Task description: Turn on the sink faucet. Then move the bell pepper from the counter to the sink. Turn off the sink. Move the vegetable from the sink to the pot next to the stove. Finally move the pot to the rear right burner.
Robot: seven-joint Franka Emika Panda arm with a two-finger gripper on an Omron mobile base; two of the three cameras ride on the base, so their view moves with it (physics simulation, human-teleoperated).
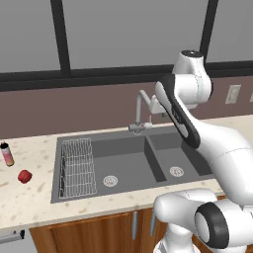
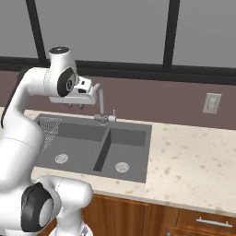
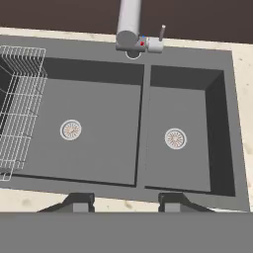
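above sink, gripper, faucet beyond

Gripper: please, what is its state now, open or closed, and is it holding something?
Gripper: open, the two dark finger tips stand apart, holding nothing, above the wide dark grey double-basin sink.

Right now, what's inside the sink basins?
The sink holds a wire rack in the left basin, along its left side, and a round drain in each basin. No water or pepper visible. The arm covers the right basin's far corner.
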